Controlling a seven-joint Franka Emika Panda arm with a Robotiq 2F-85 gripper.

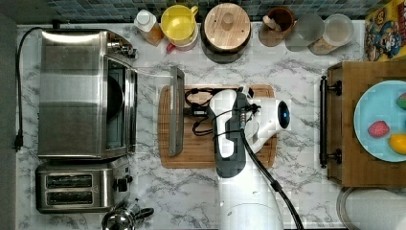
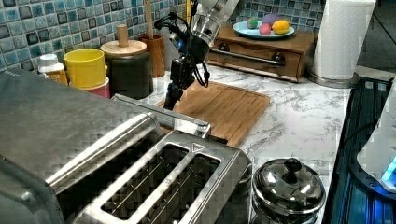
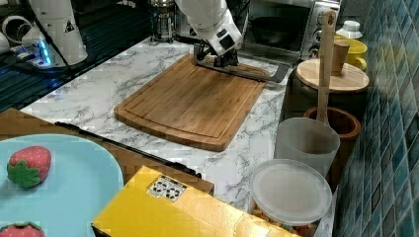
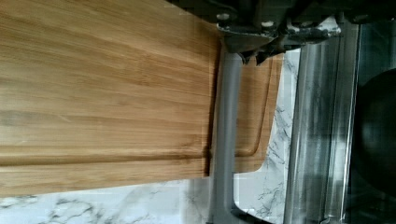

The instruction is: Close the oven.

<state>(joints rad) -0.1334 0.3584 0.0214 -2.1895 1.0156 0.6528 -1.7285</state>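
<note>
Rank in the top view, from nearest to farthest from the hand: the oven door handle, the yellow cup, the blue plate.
Hand.
1. Oven door handle, beside it, over the cutting board.
2. Yellow cup, by the back wall.
3. Blue plate, far at the top view's right.

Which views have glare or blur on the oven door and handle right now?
Top view: the oven roof has a bright sheen; the handle reads clearly. Left view: the oven's near corner is soft. Wrist view: the open glass door carries streaky reflections, and the gripper is dark against it.
</note>
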